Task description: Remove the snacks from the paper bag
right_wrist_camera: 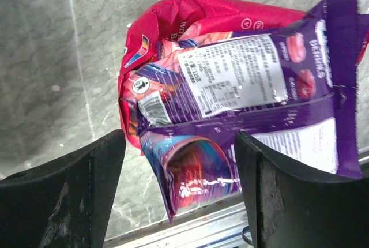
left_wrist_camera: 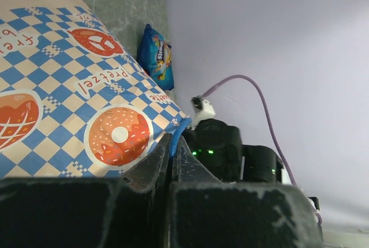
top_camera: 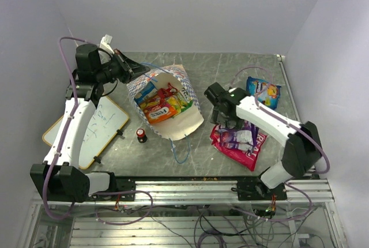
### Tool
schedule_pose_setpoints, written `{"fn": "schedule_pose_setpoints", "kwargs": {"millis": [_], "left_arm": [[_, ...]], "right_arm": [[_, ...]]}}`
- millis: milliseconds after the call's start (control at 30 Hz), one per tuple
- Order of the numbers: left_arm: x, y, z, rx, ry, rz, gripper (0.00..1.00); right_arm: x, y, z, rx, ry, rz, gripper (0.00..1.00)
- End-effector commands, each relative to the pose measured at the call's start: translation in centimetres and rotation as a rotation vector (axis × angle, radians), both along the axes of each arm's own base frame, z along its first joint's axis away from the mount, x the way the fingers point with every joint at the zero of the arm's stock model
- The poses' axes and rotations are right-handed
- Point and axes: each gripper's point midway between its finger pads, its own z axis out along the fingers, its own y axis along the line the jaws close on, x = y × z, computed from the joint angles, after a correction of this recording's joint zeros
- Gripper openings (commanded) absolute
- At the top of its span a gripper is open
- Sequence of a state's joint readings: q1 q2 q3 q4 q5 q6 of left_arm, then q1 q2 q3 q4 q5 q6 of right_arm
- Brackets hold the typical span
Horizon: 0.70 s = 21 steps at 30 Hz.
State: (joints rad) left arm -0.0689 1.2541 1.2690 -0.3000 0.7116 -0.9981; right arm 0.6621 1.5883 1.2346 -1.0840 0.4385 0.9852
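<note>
The cream paper bag [top_camera: 183, 122] with its blue-checkered band lies on its side mid-table, mouth open. Inside it I see orange, red, green and blue snack packets [top_camera: 160, 109]. My left gripper [top_camera: 136, 70] is shut on the bag's blue cord handle [left_wrist_camera: 180, 130] at the rim, next to the checkered side [left_wrist_camera: 69, 104]. My right gripper [top_camera: 223, 122] is open just above a purple-white packet [right_wrist_camera: 259, 86] that lies on a pink packet [right_wrist_camera: 173, 17]. The purple packet's corner sits between the open fingers [right_wrist_camera: 69, 190]. A blue packet [top_camera: 263, 92] lies at the far right and also shows in the left wrist view [left_wrist_camera: 157, 55].
A small red-and-white capped bottle [top_camera: 140, 135] stands just left of the bag. A wood-framed whiteboard [top_camera: 86, 130] lies at the left under my left arm. The table's metal front rail [right_wrist_camera: 190, 230] is close below the right gripper.
</note>
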Motion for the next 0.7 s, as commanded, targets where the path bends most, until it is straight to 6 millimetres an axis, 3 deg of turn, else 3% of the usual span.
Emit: {"fn": "schedule_pose_setpoints", "kwargs": {"millis": [0, 133, 300, 467, 567, 600, 667], "left_arm": [[-0.7, -0.1, 0.7, 0.009, -0.010, -0.033, 0.07], [-1.4, 0.0, 1.0, 0.007, 0.003, -0.034, 0.07], [-1.6, -0.1, 1.1, 0.022, 0.009, -0.033, 0.07], [-0.8, -0.3, 0.7, 0.001, 0.028, -0.032, 0.07], [-0.6, -0.5, 1.1, 0.003, 0.036, -0.044, 0.07], [-0.7, -0.6, 1.3, 0.005, 0.035, -0.045, 0.07], [-0.8, -0.6, 1.7, 0.005, 0.031, -0.043, 0.07]], "right_arm": [[0.4, -0.6, 3.7, 0.078, -0.153, -0.026, 0.77], [0.6, -1.5, 8.6, 0.139, -0.359, 0.108, 0.82], [1.5, 1.3, 15.9, 0.238, -0.730, 0.564, 0.87], [-0.4, 9.8, 20.0, 0.387, -0.897, 1.163, 0.90], [-1.6, 14.2, 20.4, 0.336, -0.944, 1.403, 0.94], [-2.5, 15.8, 19.8, 0.295, -0.948, 1.540, 0.99], [-4.2, 18.7, 17.9, 0.220, -0.942, 1.806, 1.00]]}}
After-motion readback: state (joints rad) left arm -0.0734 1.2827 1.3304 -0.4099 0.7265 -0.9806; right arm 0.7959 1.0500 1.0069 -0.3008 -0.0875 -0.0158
